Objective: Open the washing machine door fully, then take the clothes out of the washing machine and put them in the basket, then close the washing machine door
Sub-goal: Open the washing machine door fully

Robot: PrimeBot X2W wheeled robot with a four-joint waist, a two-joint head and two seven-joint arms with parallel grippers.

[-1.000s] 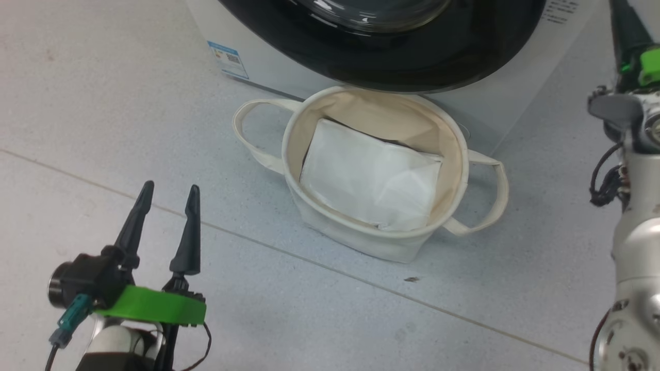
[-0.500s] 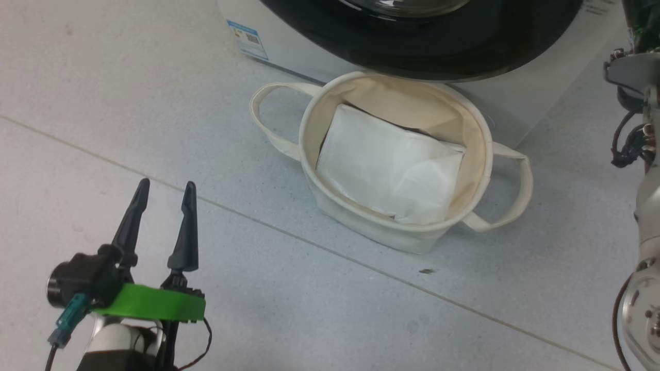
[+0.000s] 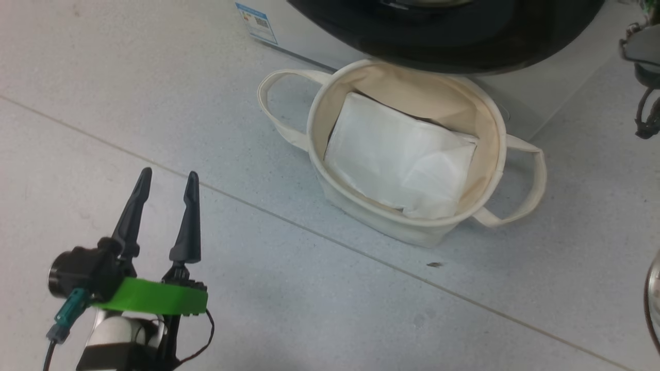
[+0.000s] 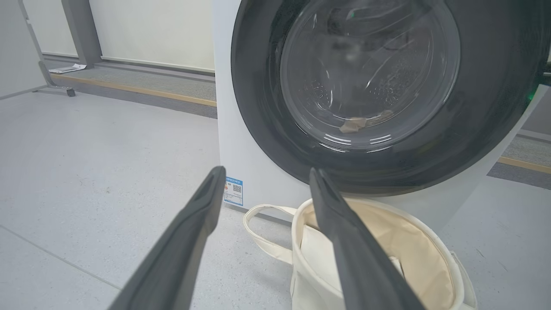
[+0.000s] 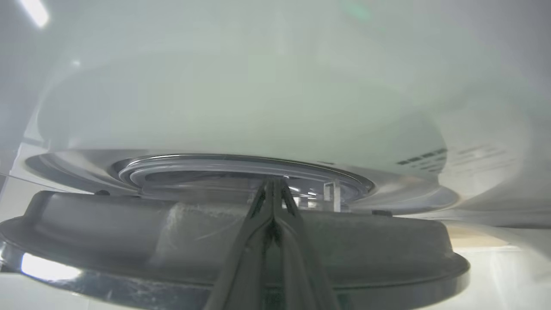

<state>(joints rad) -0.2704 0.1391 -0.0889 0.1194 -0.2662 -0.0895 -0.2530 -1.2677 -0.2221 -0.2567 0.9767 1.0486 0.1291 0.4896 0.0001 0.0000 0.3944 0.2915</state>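
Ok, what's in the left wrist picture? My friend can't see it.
A white washing machine with a big round black-rimmed glass door stands on a grey floor, a cream basket holding a folded white sheet at its foot. The left end effector's two dark fingers spread open in front.

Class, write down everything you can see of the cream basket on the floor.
The basket is a small round tub of cream canvas with a beige lining and two loop handles, one on each side. It stands upright on the grey floor, close before the washing machine, below its black-rimmed door. A folded white sheet lies tilted inside it.
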